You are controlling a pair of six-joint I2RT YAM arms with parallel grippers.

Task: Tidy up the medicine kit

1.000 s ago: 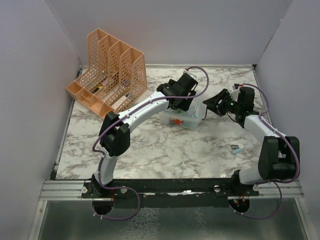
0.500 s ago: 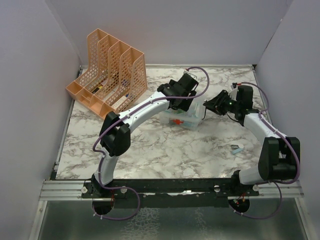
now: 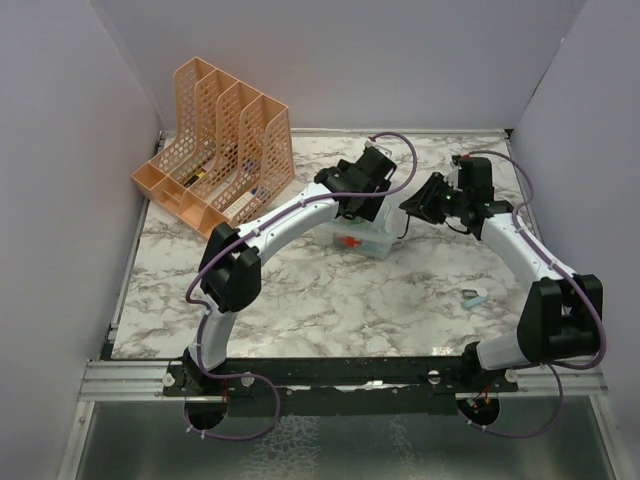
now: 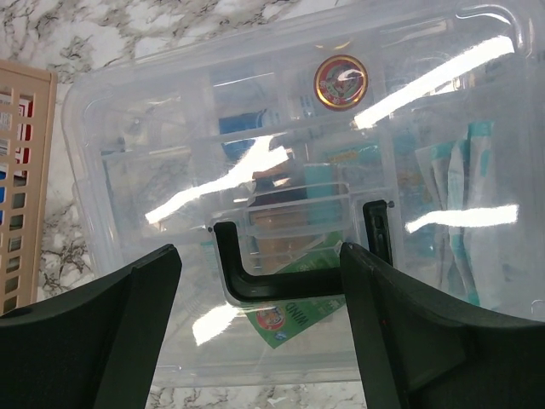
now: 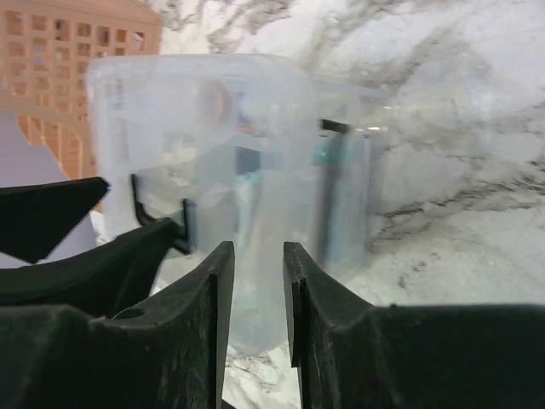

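The medicine kit is a clear box with a red cross on its side, at the table's middle back. In the left wrist view its see-through lid is down over packets and a round tin. My left gripper is open wide just above the lid, with its fingers on either side of the black handle. My right gripper hovers off the kit's right end. Its jaws stand a narrow gap apart and hold nothing. In the top view it is right of the kit.
The orange mesh file rack stands at the back left, close to the kit's left side. A small blue and white item lies on the marble table near the right arm's base. Walls close in the left, back and right.
My right gripper has moved a little back and to the left, staying near the kit's right end. My left gripper has not moved, but the kit has shifted slightly to the left.
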